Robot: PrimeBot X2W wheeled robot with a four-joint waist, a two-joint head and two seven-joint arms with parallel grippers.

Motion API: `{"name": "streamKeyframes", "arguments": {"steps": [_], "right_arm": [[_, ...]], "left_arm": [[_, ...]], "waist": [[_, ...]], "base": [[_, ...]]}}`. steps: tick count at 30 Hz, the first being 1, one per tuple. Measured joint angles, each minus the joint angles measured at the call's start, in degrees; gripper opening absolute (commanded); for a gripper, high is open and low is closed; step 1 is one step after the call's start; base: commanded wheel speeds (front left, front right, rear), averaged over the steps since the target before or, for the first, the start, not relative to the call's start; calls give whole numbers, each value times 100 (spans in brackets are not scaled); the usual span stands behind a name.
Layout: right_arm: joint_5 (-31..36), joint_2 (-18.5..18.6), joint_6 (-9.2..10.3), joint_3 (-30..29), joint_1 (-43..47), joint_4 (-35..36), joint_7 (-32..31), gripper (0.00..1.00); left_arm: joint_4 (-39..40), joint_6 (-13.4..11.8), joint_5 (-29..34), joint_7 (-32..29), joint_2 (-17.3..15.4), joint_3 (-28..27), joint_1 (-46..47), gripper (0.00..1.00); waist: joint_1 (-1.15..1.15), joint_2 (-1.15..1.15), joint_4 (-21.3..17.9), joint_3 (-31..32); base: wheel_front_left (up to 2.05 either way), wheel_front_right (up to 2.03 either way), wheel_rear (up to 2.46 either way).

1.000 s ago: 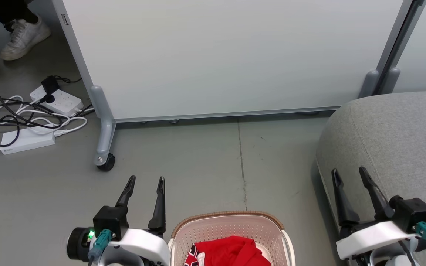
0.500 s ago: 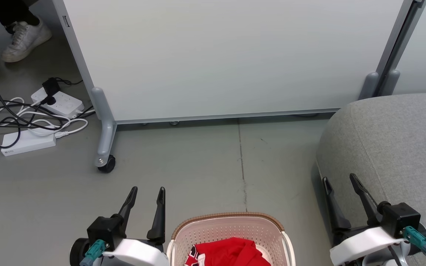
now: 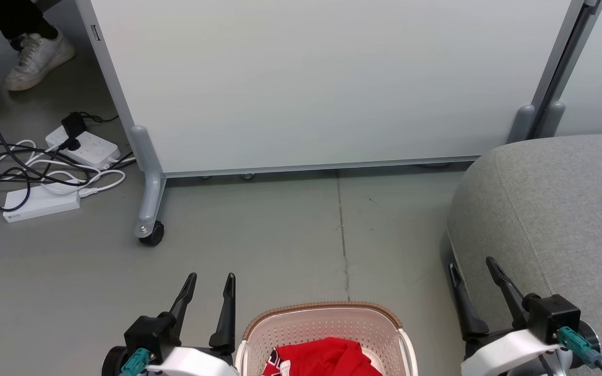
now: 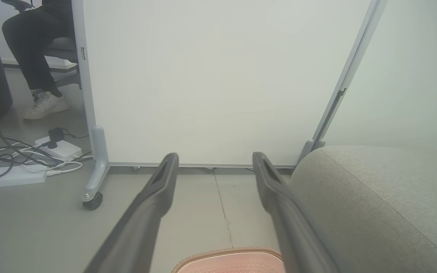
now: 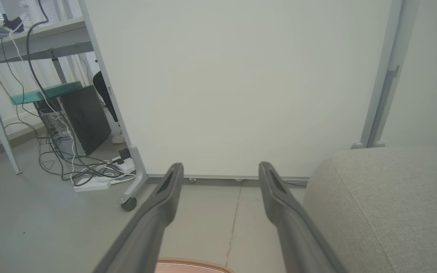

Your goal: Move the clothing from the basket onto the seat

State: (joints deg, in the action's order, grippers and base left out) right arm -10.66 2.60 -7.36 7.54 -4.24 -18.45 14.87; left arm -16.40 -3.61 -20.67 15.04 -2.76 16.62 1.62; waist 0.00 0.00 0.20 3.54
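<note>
The cream basket point(image 3: 327, 319) with its brown rim stands on the floor at the bottom middle of the head view; red clothing point(image 3: 327, 357) lies bunched inside, a black-and-white printed edge showing at its left. The grey seat point(image 3: 557, 209) fills the right side. My left gripper point(image 3: 211, 279) hovers open just left of the basket, nothing between its fingers. My right gripper point(image 3: 472, 265) stands open beside the seat's front edge, also empty. The left wrist view shows the left gripper point(image 4: 215, 161), the basket rim point(image 4: 228, 254) below it and the seat point(image 4: 374, 197). The right wrist view shows the right gripper point(image 5: 221, 168) and the seat point(image 5: 389, 201).
A pale panel on wheels point(image 3: 322, 78) stands across the back, its castor point(image 3: 150, 233) on the floor. Power strips and tangled cables point(image 3: 45, 172) lie at the far left. A person's white shoe point(image 3: 37, 55) rests at the top left. A computer tower point(image 5: 84, 117) sits under a desk.
Both grippers have drawn back toward the bottom of the head view, still open. The head view has shifted slightly, so floor objects sit a little lower.
</note>
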Motion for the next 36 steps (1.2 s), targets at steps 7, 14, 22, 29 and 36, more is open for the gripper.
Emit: {"name": "streamKeyframes", "arguments": {"steps": [7, 14, 22, 29, 36], "right_arm": [[-126, 2, -7, -52, -25, -35, 3, 100], [-155, -2, -8, -89, -58, -154, 4, 100], [-53, 7, -8, -266, -205, -314, 3, 100], [260, 13, -7, -654, -672, -247, 3, 100], [256, 15, -7, -593, -1143, 92, 4, 100]], "left_arm": [[0, 1, -3, 8, 0, -22, -1, 100], [-83, 2, -2, 12, -2, -38, -29, 100], [-656, 22, 188, 11, -1, 149, 64, 100], [-1762, 242, 928, 12, 1, 583, 1113, 100], [-2947, 465, 1555, 11, -36, 951, 2242, 100]], "waist": [[0, 0, 1, -2], [0, 0, -71, -49], [0, 0, -316, -446], [0, 0, -509, -1405], [0, 0, -682, -2541]], "base": [[0, 0, 0], [0, 0, 0], [0, 0, 0], [0, 0, 0], [0, 0, 0]]}}
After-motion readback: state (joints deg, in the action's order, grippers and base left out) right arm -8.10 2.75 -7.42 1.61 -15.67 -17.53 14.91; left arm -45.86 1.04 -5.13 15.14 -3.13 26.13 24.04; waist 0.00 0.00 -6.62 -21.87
